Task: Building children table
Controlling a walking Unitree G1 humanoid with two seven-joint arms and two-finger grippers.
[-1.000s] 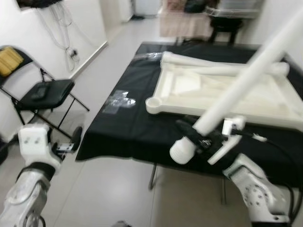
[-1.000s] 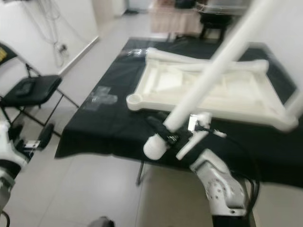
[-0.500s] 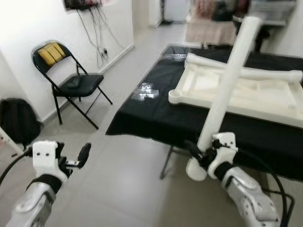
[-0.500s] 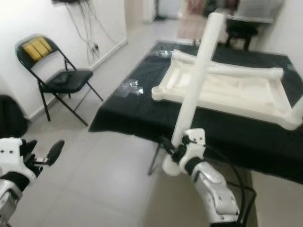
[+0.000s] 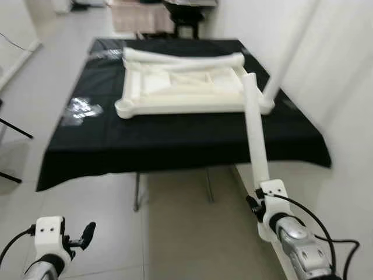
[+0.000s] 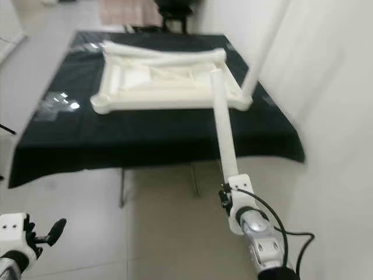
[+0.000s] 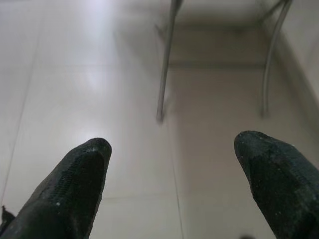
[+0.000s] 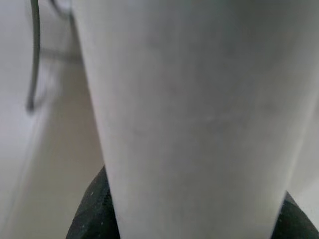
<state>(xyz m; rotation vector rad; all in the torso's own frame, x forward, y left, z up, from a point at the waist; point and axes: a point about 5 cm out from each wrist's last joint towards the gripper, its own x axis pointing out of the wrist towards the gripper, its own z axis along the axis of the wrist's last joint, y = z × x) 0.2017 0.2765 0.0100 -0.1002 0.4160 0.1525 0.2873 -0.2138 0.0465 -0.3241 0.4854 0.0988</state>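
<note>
The right gripper [image 5: 256, 201] is clenching the lower end of a long, round, cream-white plastic table leg [image 5: 254, 134], its black fingers [image 8: 92, 211] showing on either side of the tube in the right wrist view. The leg is rising steeply from the gripper, and its upper end is in the air in front of a cream-white rectangular plastic tabletop [image 5: 180, 87] lying upside down, with another leg of the same kind lying along its far edge. The tabletop is resting on a table draped in a black cloth [image 5: 116, 140], standing on a pale tiled floor [image 5: 175, 233] beside a white wall [image 5: 344, 87]. The left gripper [image 7: 174, 179] is hanging low over the floor, its fingers spread apart and grasping nothing.
</note>
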